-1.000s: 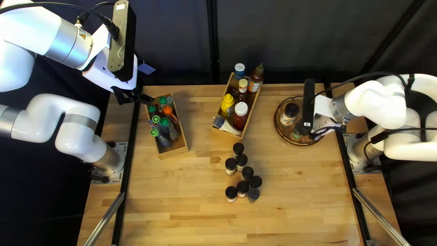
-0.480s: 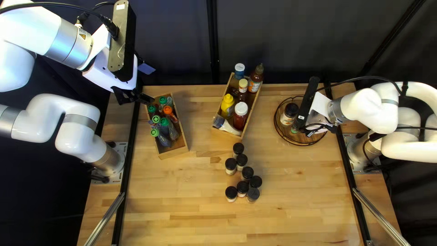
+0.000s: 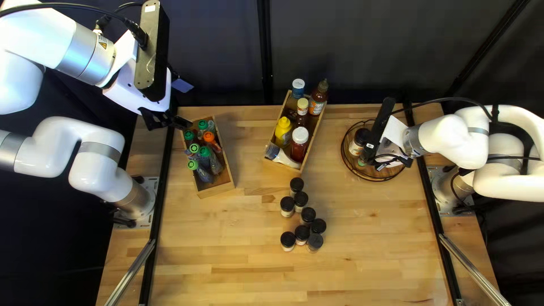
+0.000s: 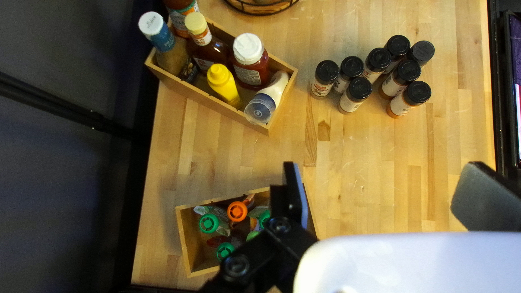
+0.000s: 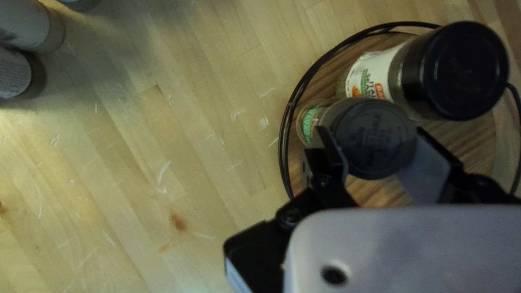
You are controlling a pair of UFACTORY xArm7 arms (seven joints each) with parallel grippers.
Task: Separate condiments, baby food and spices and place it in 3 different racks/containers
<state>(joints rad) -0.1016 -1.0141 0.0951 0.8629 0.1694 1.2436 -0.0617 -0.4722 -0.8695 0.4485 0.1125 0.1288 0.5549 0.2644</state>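
Dark curtain behind, pale counter in front, and the right arm's fingers have a spice jar gripped at its lid, over the round basket! Bigger jar just beyond them. Left arm's fingers: spread wide, pouch box beside one, sauce box and black-lidded jars farther ahead.

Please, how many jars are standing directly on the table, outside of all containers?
8. Three jars stand by the near end of the sauce box; the other five stand just past them, toward the near edge of the table. None seems hidden.
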